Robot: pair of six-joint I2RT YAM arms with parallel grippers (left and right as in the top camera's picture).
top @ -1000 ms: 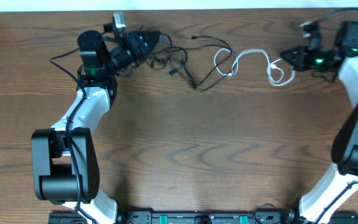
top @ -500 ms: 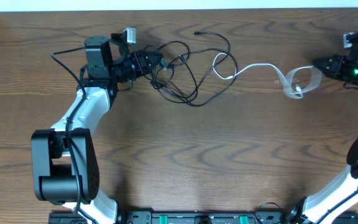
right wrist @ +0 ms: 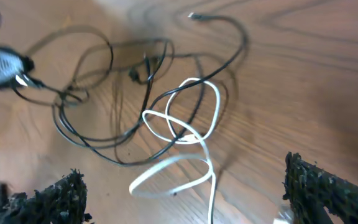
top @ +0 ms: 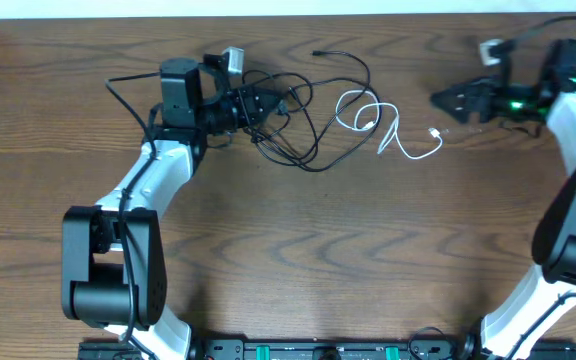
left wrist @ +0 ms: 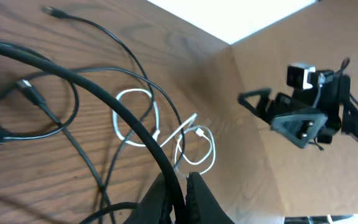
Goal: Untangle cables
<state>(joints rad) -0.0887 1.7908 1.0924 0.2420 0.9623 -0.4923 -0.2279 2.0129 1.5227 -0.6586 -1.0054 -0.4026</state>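
Your left gripper is clenched on a black cable of the tangle. Your right gripper stands wide and empty, and the white cable lies loose on the table between both.

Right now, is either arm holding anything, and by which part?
The left jaws pinch a black cable along its cord. The right jaws are open, empty.
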